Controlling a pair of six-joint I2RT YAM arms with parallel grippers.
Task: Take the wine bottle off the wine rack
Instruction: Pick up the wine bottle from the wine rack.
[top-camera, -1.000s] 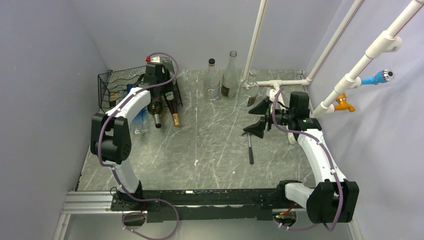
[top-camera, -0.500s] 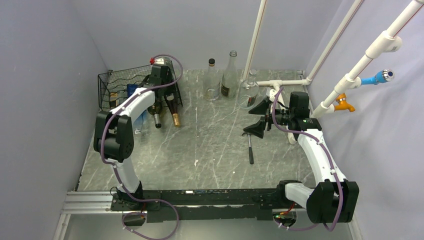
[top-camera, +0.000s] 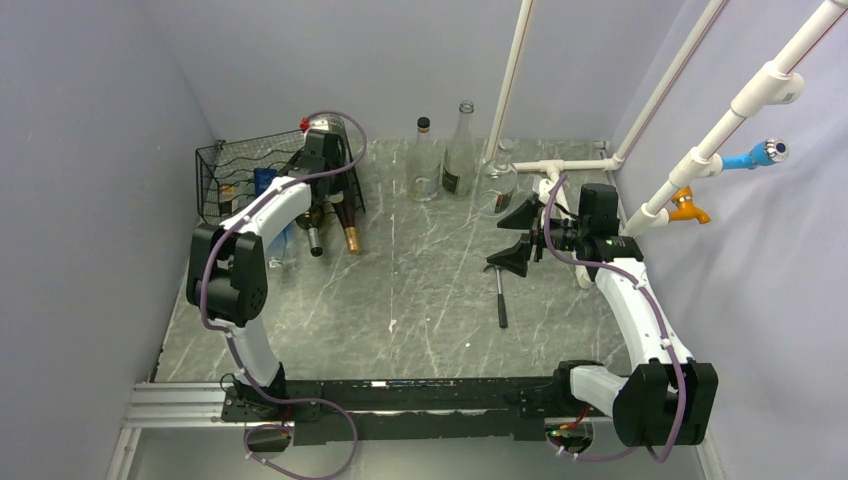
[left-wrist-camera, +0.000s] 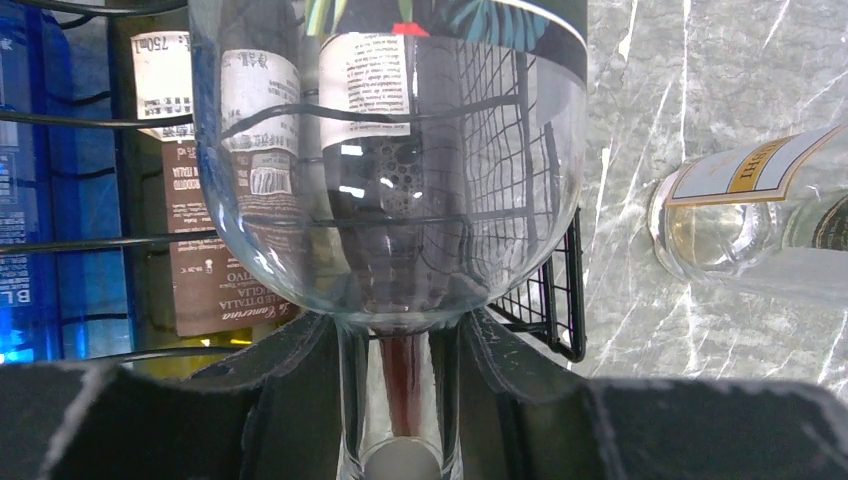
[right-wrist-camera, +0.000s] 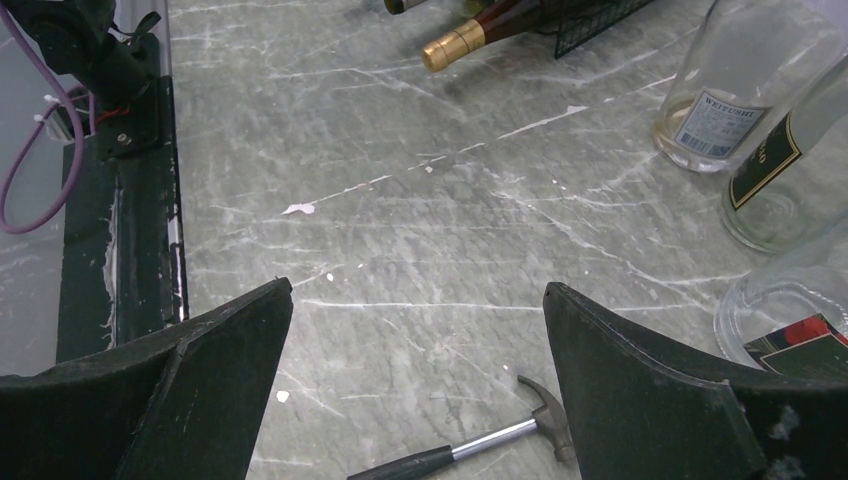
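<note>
We are holding our left arm stretched to the rack in the far-left corner. Our left gripper is pinching the neck of a clear bottle at the rack's right side. Our right gripper is hovering wide open above the table.

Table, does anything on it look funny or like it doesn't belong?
The hammer lying flat in front of the standing glass bottles seems out of place: it is the only tool here. Nothing looks spilled or broken.
</note>
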